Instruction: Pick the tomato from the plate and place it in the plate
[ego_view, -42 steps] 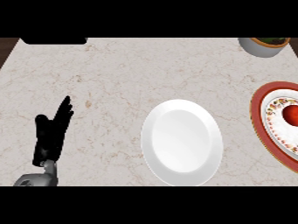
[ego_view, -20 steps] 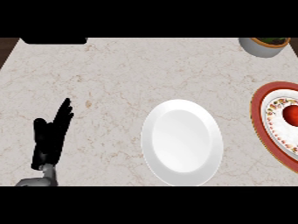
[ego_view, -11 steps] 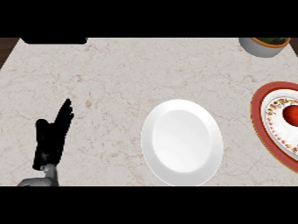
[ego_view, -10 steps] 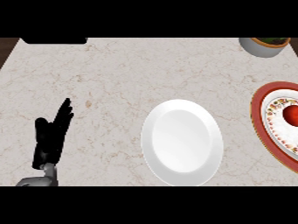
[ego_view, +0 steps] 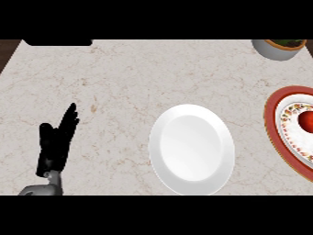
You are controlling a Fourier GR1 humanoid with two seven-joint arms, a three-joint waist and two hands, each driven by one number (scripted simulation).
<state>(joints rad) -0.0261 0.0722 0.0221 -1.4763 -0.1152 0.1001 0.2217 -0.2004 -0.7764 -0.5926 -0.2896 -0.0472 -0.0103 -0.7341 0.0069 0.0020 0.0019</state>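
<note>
**Marble surface and what rests on it**

The pale, veined surface (ego_view: 138, 78) carries a plain white plate (ego_view: 191, 149) near its middle front. At the right edge lies a red-rimmed patterned plate (ego_view: 287, 137), partly cut off by the frame. A grey pot (ego_view: 275, 48) stands at the far right corner. A dark object (ego_view: 57, 42) sits at the far left edge.

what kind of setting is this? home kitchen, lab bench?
Most likely a kitchen counter: a pale marble-look counter top carries a plain white plate, a red-rimmed patterned plate with a tomato on it, and a small pot at the far right. The left hand rests open at lower left.
</note>
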